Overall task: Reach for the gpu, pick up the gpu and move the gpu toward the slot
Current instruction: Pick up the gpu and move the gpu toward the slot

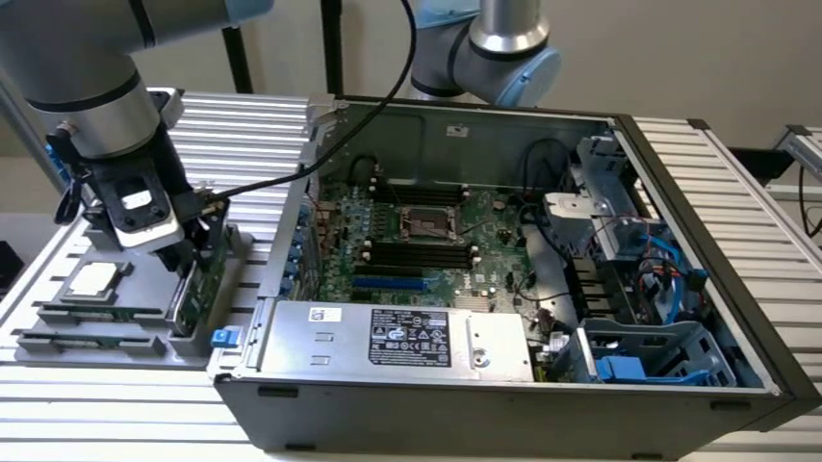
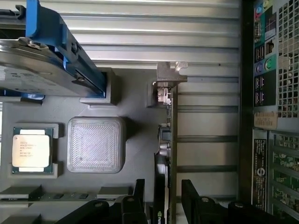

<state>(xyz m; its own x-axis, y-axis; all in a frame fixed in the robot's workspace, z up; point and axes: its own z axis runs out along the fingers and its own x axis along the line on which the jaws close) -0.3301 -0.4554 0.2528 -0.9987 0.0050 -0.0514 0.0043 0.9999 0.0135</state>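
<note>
The gpu (image 1: 191,296) is a thin green card standing on edge in the grey parts tray (image 1: 52,289) at the exterior view's left. In the wrist view I see the gpu (image 2: 171,140) edge-on, with its silver bracket (image 2: 167,77) at the far end. My gripper (image 1: 192,258) hangs right over the card, open. Its black fingers (image 2: 140,198) stand on either side of the card's near end without pressing on it, and the gripper (image 2: 164,203) holds nothing. The blue slot (image 1: 389,286) lies on the motherboard inside the open computer case (image 1: 719,385).
The tray also carries a silver hard drive with blue rails (image 2: 46,60), a processor chip (image 2: 30,150), a grey ribbed block (image 2: 96,144) and memory sticks (image 1: 90,313). A power supply (image 1: 398,337) sits at the case's front. A second arm (image 1: 495,48) stands behind the case.
</note>
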